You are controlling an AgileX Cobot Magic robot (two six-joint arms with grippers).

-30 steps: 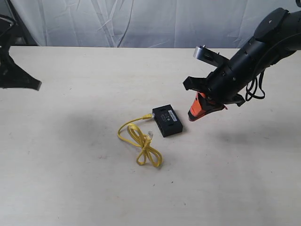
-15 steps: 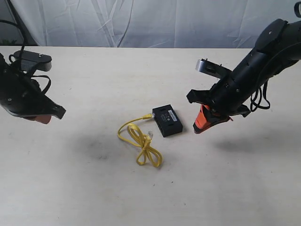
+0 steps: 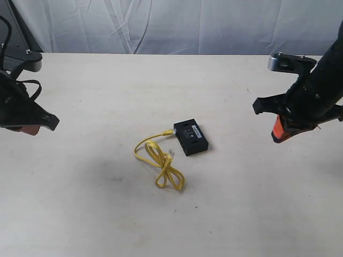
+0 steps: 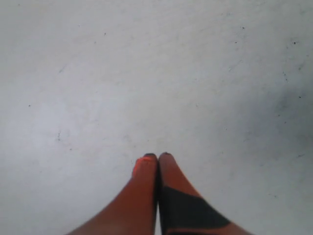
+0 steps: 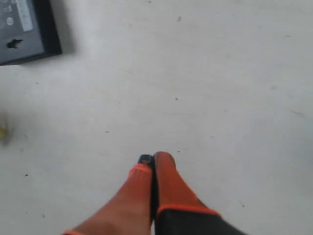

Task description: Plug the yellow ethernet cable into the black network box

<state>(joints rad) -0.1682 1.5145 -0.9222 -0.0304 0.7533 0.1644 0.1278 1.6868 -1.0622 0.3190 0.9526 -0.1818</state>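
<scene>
The black network box [image 3: 191, 137] lies flat near the middle of the table, and a corner of it shows in the right wrist view [image 5: 24, 29]. The yellow ethernet cable [image 3: 159, 159] lies looped just left of the box; one plug [image 3: 169, 131] rests against the box's left end, the other plug [image 3: 171, 153] lies loose on the table. My right gripper [image 3: 278, 136] hovers well right of the box, fingers shut with nothing between them [image 5: 152, 159]. My left gripper [image 3: 29, 129] hangs over the far left of the table, shut and empty [image 4: 157, 156].
The table [image 3: 107, 203] is a pale, lightly speckled surface. A wrinkled white sheet [image 3: 161, 27] hangs behind its far edge. A dark stand [image 3: 13, 27] shows at the back left corner.
My right gripper has drawn back to the right, away from the box. My left arm came into view, moved inward, then pulled back left. Cable and box have not moved.
</scene>
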